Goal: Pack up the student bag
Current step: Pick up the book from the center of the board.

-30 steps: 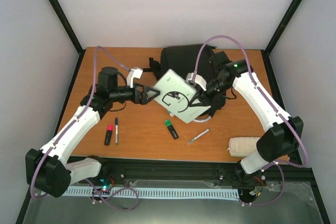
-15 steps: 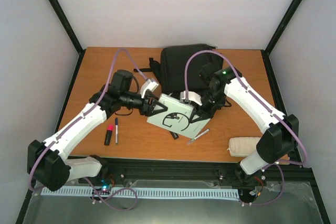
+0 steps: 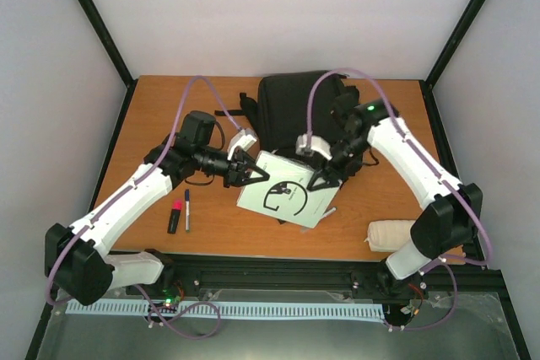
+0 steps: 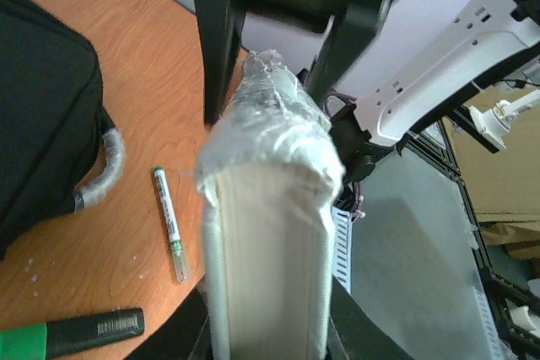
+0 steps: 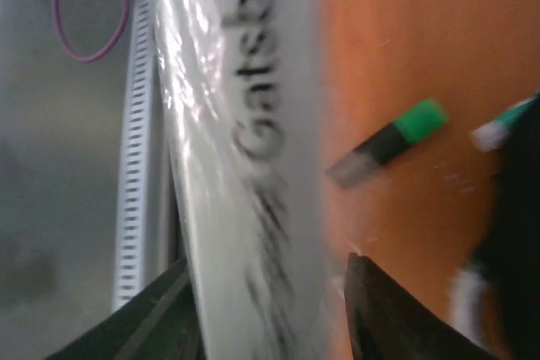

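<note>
On the orange bench point(image 3: 169, 99) near the student bag point(image 3: 291, 107), my left gripper point(image 3: 253, 176) has clamped the white book point(image 3: 287, 198); my right gripper's point(image 3: 321, 181) hold is indeterminate, suggesting handover.

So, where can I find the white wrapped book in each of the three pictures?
Top external: the white book is at the centre, just in front of the black bag.
Left wrist: the white book fills the lower middle, seen end-on.
Right wrist: the white book runs from top to bottom, left of centre, its printed cover showing.
Shared landmark: the orange table.
</note>
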Available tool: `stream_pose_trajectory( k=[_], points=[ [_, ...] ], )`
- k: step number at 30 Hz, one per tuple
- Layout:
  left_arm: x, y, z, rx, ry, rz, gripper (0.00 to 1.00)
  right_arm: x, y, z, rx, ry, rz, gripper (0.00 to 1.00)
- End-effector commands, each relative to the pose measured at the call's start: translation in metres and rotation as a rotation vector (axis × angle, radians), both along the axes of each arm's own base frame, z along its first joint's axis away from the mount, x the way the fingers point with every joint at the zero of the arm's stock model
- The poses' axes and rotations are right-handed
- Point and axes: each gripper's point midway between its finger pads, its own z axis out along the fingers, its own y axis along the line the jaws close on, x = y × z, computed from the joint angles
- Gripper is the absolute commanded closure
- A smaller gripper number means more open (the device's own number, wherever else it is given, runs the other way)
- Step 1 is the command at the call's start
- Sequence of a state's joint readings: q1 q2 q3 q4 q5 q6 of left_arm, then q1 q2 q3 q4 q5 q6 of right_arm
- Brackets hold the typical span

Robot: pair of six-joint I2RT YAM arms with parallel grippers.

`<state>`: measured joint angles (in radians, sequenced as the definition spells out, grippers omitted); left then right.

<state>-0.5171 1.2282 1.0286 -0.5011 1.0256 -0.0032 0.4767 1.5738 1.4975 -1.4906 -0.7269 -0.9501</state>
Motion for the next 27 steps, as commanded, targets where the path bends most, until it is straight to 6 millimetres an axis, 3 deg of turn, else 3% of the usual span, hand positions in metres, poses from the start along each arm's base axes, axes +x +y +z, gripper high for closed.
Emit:
stream_pose_trajectory(
  k=[1, 3, 7, 10, 13, 16, 21, 25, 27],
  points=[
    [0.001, -0.001, 0.035, -0.033, 0.000, 0.034, 0.99, 0.055, -0.013, 0.050, 0.198, -0.150, -0.150, 0.48],
    [0.014, 0.000, 0.042, -0.027, -0.005, 0.102, 0.99, 0.078, -0.029, 0.070, 0.269, -0.165, -0.262, 0.41],
    [0.067, 0.006, 0.062, -0.058, -0.010, 0.353, 0.99, 0.121, -0.063, 0.095, 0.386, -0.148, -0.521, 0.40],
    [0.106, 0.010, 0.081, -0.123, -0.006, 0.537, 0.99, 0.154, -0.095, 0.090, 0.466, -0.034, -0.787, 0.37],
    [0.141, 0.023, 0.104, -0.231, -0.003, 0.743, 0.99, 0.169, -0.115, 0.079, 0.549, 0.123, -0.930, 0.35],
    [0.165, 0.041, 0.120, -0.406, 0.056, 0.922, 0.99, 0.173, -0.117, 0.067, 0.560, 0.202, -0.997, 0.35],
    [0.186, 0.062, 0.129, -0.685, 0.130, 1.084, 0.99, 0.172, -0.109, 0.071, 0.600, 0.284, -1.030, 0.28],
    [0.194, 0.050, 0.129, -0.770, 0.186, 1.081, 0.99, 0.174, -0.087, 0.076, 0.618, 0.322, -1.016, 0.23],
    [0.198, 0.041, 0.127, -0.795, 0.213, 1.074, 0.99, 0.180, -0.072, 0.081, 0.625, 0.320, -1.019, 0.16]
  ],
)
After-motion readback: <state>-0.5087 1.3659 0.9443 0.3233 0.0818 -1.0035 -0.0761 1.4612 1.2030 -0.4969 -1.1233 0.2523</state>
